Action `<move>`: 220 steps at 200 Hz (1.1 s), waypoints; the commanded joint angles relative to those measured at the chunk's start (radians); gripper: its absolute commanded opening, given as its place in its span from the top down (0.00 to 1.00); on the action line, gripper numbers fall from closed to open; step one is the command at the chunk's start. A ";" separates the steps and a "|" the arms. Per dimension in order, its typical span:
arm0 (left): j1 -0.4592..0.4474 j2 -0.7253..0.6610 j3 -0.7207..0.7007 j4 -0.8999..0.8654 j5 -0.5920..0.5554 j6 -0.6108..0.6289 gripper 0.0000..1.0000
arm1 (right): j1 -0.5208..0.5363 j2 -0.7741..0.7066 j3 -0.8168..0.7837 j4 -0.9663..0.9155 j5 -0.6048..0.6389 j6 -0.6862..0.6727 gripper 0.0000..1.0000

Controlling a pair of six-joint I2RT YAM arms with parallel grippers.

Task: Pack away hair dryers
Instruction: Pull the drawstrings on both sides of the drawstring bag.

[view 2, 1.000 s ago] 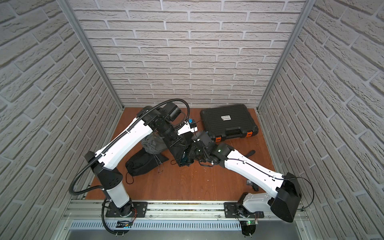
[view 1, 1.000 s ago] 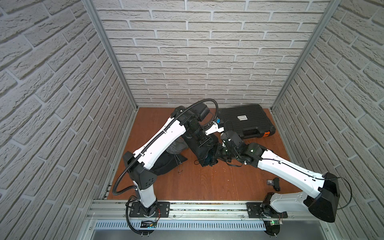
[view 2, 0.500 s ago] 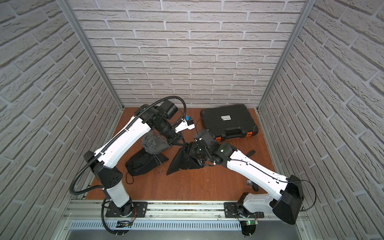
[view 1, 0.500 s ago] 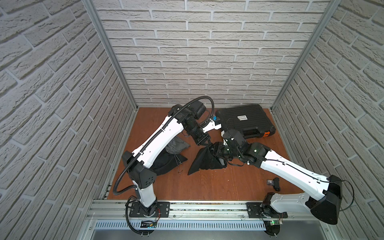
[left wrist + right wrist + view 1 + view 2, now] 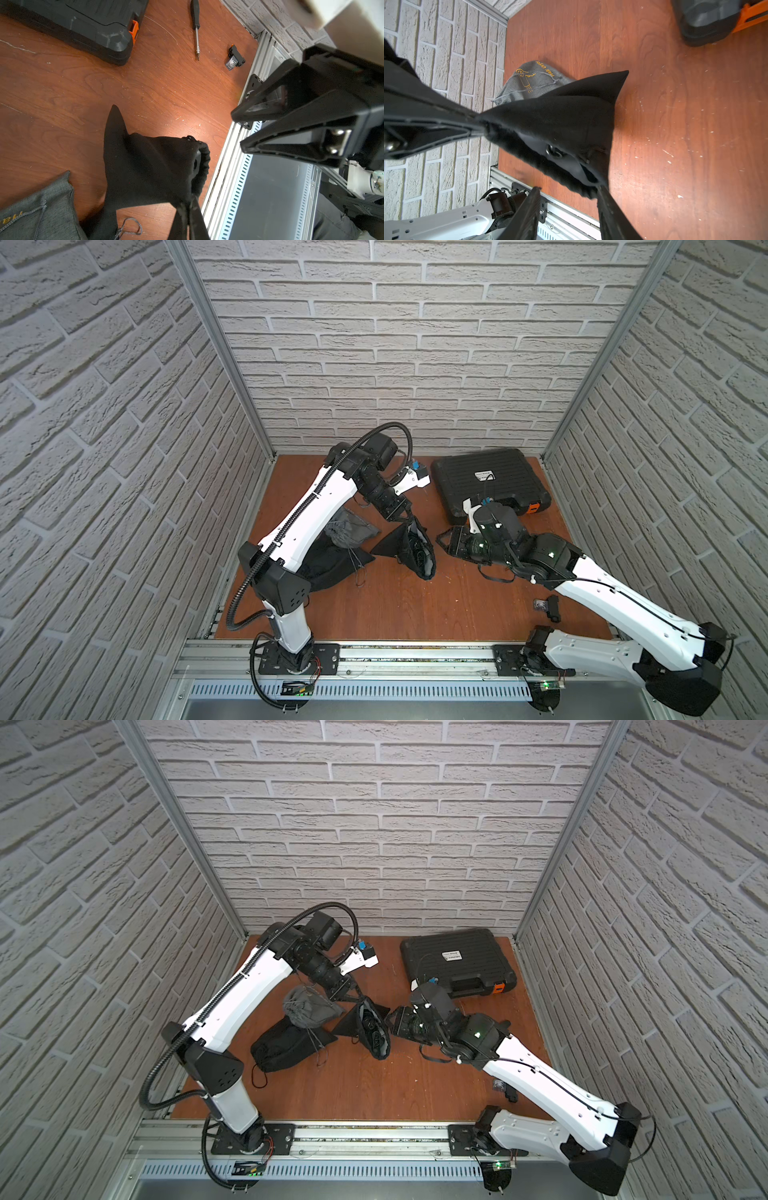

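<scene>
The left hand (image 5: 404, 516) is pressed together on the upper rim of a black cloth drawstring pouch (image 5: 392, 543). It holds the pouch's mouth up over the brown wooden table (image 5: 415, 614), and the lower end of the mouth hangs above the wood. Inside the gaping mouth lies a dark plastic hair dryer (image 5: 556, 153), with a hanging ring and loops of black cord showing. Its exact colour cannot be told in the shadow of the cloth.

The right hand (image 5: 238, 129) stands just beside the pouch's mouth, its two fingers apart with nothing between them. In the right wrist view one finger (image 5: 610, 214) comes close to the lower rim, but whether it touches the cloth cannot be told.

To the left of the held pouch, a grey cloth pouch with orange stitching (image 5: 529, 83) lies crumpled on the table. It touches a second, filled black cloth pouch (image 5: 282, 1048) under the left arm. The contents of both are hidden.

A ribbed black hard case with an orange latch (image 5: 490, 485) lies closed at the far right of the table, near the back wall. A black-handled screwdriver (image 5: 196, 27) and a small black-and-clear part (image 5: 234, 59) lie on bare wood, apart from the pouches.
</scene>
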 commanded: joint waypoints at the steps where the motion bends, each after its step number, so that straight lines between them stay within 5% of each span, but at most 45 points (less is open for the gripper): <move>1: 0.014 -0.048 -0.005 0.032 0.047 -0.011 1.00 | 0.028 0.013 -0.033 -0.005 0.036 -0.029 0.53; 86: 0.040 -0.057 -0.028 0.035 0.048 -0.009 1.00 | 0.131 0.267 0.046 0.048 0.166 -0.102 0.62; 158: 0.073 -0.069 -0.029 0.037 0.070 -0.010 1.00 | 0.131 0.267 0.005 0.048 0.135 -0.092 0.62; 220: 0.108 -0.076 -0.036 0.040 0.094 -0.018 1.00 | 0.133 0.278 -0.049 0.080 0.120 -0.082 0.76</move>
